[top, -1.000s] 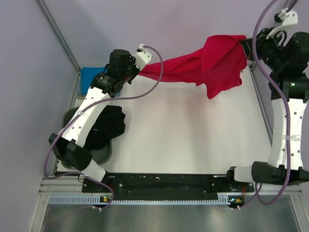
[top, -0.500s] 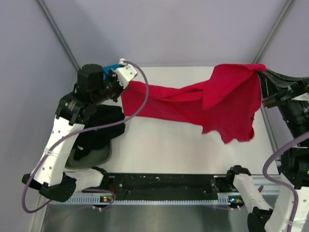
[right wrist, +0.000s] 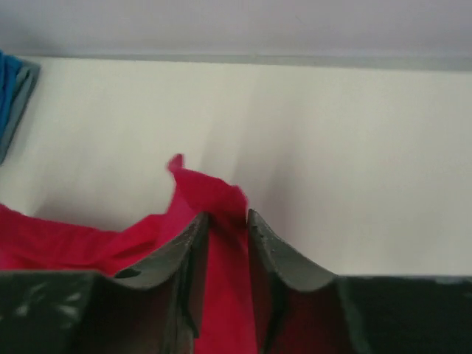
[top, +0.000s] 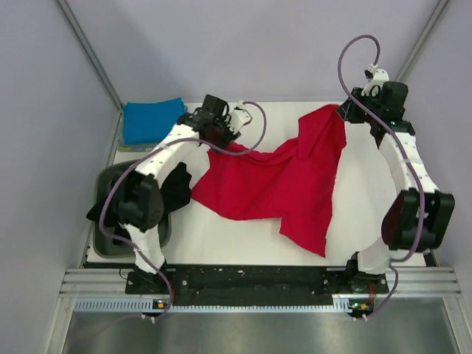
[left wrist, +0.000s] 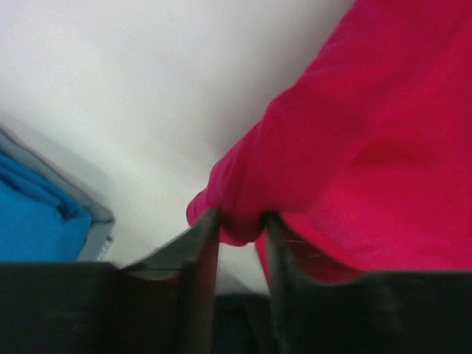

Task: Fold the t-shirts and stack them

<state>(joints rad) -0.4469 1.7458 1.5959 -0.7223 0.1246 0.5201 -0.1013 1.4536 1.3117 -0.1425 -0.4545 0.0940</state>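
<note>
The red t-shirt (top: 280, 184) lies rumpled across the middle of the white table (top: 369, 199), one flap running down toward the front. My left gripper (top: 221, 140) is at its upper left corner, jaws parted, with a red fold (left wrist: 354, 147) still between the fingertips (left wrist: 209, 228). My right gripper (top: 345, 116) is at the shirt's upper right corner, jaws also parted, red cloth (right wrist: 199, 188) filling the gap. A folded blue t-shirt (top: 153, 119) rests at the back left. A black t-shirt (top: 177, 184) lies in the tub.
A dark grey-green tub (top: 158, 237) stands at the left front, partly under the left arm. The blue shirt shows at the left edge of the left wrist view (left wrist: 37, 214) and the right wrist view (right wrist: 11, 81). Enclosure walls rise behind the table.
Both arms have come down and inward, laying the stretched red shirt onto the table. Both grippers' jaws have parted from their tight hold on its corners.
</note>
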